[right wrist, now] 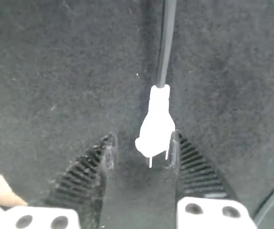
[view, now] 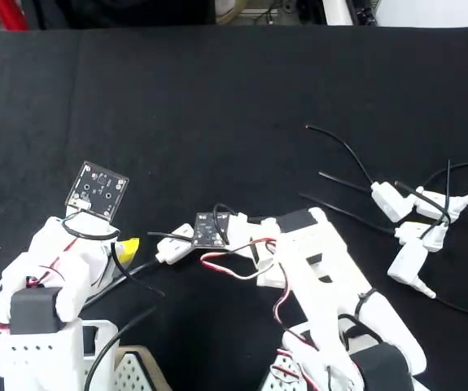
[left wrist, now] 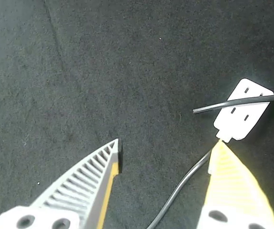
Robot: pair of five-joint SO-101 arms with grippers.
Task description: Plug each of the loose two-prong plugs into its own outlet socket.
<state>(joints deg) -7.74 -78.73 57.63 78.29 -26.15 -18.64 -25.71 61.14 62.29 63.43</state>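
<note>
High view, black tabletop (view: 234,106): two arms, the left at lower left of frame, the right at lower centre. Counted at the right edge of frame: four white connector bodies (view: 419,235) bunched together, some touching. I cannot tell which are plugs and which are sockets. Several short black cable stubs (view: 335,140) fan out from them toward frame centre. Two small camera boards, one on each wrist (view: 96,191) (view: 211,230); the marks on them are too small to read. Between the arms, one white outlet socket (view: 168,249) lies flat, just beside the yellow finger (view: 128,244) of the left arm. Left wrist view: left tool (left wrist: 168,143) spread wide, holding nothing. Its yellow fingertip only visually overlaps the narrow end of the socket, whose face shows four slots. One thin black cable (left wrist: 241,102) lies across the socket; another runs from its base alongside the yellow finger. Right wrist view: right tool (right wrist: 142,136) parted and not closed on anything. One white two-prong plug (right wrist: 157,126) lies between the fingers with both prongs pointing back toward the wrist. Its body rests against one finger (right wrist: 194,167), with a clear gap to the other. Its black cord (right wrist: 164,43) runs straight away toward the top of frame.
</note>
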